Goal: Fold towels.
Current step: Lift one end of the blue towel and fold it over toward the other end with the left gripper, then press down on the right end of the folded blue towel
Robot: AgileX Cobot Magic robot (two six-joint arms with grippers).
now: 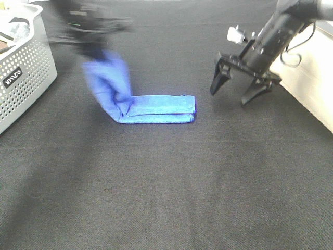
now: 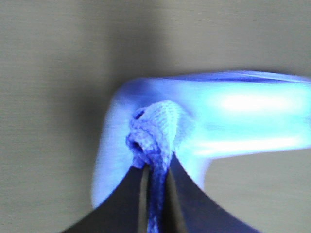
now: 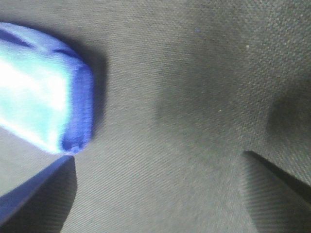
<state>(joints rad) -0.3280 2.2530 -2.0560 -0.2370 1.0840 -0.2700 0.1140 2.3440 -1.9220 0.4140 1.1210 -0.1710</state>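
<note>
Dark mat (image 1: 166, 208); grey basket (image 1: 26, 73) on the left arm's side. Towel (image 1: 161, 110) lies mid-mat as a narrow folded strip, with 1 end raised by the left gripper (image 2: 155, 170), fingers pinched tight on a bunched edge. Right gripper (image 1: 229, 97) hangs near the free end, fingers spread wide, empty. Judgement: cloth is light, limp and drapes freely; grip at corners or stitched edging, not mid-panel.

We see a grey perforated basket (image 1: 26, 78) standing at the left on a dark woven mat (image 1: 166, 198); a pale surface (image 1: 312, 88) borders its right side.
</note>
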